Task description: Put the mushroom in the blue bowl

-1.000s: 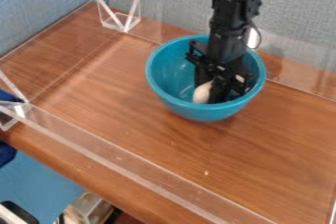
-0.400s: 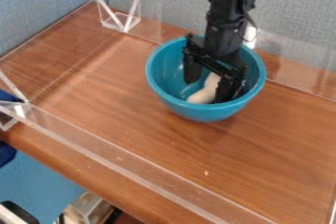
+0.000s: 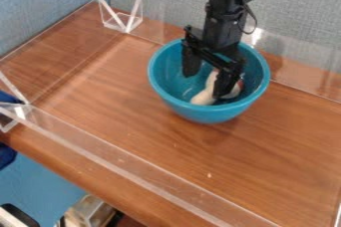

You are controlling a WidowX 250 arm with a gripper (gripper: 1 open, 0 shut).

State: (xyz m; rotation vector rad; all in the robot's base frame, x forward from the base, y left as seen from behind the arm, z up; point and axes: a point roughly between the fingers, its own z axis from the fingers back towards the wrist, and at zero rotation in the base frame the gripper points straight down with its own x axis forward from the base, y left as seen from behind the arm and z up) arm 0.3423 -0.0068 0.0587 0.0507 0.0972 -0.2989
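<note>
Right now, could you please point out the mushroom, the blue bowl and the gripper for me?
mushroom (image 3: 202,97): camera view, on its pale body lying inside the bowl.
blue bowl (image 3: 166,84): camera view, on the bare left inner wall.
gripper (image 3: 214,75): camera view, midway between its open fingers, above the mushroom.

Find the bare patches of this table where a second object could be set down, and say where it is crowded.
Bare wood runs left of the blue bowl to the clear wall, and across the table's near half to the front rail. It is crowded inside the bowl: the open gripper stands over the mushroom.
</note>
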